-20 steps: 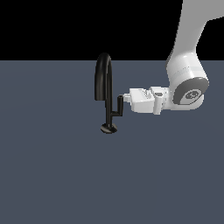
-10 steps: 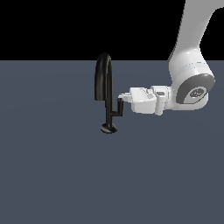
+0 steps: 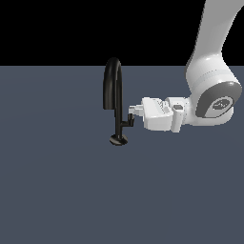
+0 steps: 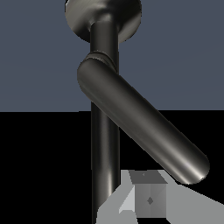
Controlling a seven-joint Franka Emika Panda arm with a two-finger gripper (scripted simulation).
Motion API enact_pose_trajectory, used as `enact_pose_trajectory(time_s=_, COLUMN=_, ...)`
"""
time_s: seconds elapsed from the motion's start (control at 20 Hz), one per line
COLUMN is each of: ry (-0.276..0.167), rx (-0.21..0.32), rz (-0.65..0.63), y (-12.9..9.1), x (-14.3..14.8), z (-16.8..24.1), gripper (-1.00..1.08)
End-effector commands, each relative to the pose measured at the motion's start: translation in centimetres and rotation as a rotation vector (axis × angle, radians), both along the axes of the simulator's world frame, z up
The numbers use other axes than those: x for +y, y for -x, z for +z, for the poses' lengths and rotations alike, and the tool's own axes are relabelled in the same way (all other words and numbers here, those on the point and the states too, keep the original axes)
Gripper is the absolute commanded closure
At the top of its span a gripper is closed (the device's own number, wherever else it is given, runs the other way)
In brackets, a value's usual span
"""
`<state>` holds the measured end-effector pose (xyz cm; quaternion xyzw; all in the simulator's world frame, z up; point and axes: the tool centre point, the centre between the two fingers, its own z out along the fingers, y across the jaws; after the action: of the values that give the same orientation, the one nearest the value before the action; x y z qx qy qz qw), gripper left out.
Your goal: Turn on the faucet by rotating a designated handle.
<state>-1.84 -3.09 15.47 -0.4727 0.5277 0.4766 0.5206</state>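
Note:
The glossy black faucet (image 3: 113, 90) stands upright on its round base disc (image 3: 118, 139), its arched spout rising above the stem. The thin L-shaped handle (image 3: 127, 120) branches off the stem toward the exterior view's right. My gripper (image 3: 132, 111) reaches in horizontally from that side, and its tips sit against the upper end of the handle. In the wrist view the handle (image 4: 140, 127) runs diagonally across the stem (image 4: 105, 140), with the gripper (image 4: 148, 197) just beside its free end. The fingers look pressed together with nothing between them.
A flat dark grey floor (image 3: 57, 190) surrounds the faucet. The white arm (image 3: 209, 95) comes down from the upper part of the exterior view's right.
My gripper has crept toward the exterior camera and slightly down, closing onto the handle's end. The faucet body looks almost unmoved, but the handle has tilted.

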Motion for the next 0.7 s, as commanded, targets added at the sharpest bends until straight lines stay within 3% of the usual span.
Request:
enact_pose_trajectory(time_s=0.0, ry=-0.006, rx=0.026, rz=0.004, y=1.8, x=0.2, z=-1.4, gripper=1.08)
enact_pose_trajectory(time_s=0.15, ry=-0.006, rx=0.027, rz=0.005, y=2.6, x=0.3, z=-1.7, gripper=1.08)
enact_pose_trajectory(time_s=0.2, ry=-0.002, rx=0.003, rz=0.002, y=1.5, x=0.1, z=-0.6, gripper=1.08)
enact_pose_trajectory(time_s=0.65, ry=-0.006, rx=0.024, rz=0.004, y=4.2, x=0.4, z=-6.1, gripper=1.08)
